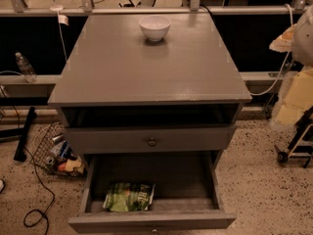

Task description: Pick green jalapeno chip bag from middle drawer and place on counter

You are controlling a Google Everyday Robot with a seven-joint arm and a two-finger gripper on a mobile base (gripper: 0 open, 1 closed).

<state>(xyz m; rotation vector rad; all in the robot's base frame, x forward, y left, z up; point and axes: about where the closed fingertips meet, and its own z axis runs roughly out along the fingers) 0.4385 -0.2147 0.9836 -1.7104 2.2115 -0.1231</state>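
The green jalapeno chip bag (129, 197) lies flat in the front left part of the middle drawer (183, 180), which is pulled open at the bottom of the cabinet. The counter (146, 67) is the grey top above it. My gripper is partly in view. Its pale rounded shape (306, 33) at the right edge is cut off by the frame.
A white bowl (154, 27) stands at the back middle of the counter. A shut drawer front with a round knob (152, 141) sits above the open drawer. A wire basket (57, 155) and cables lie on the floor at left. A wheeled frame (298, 146) stands at right.
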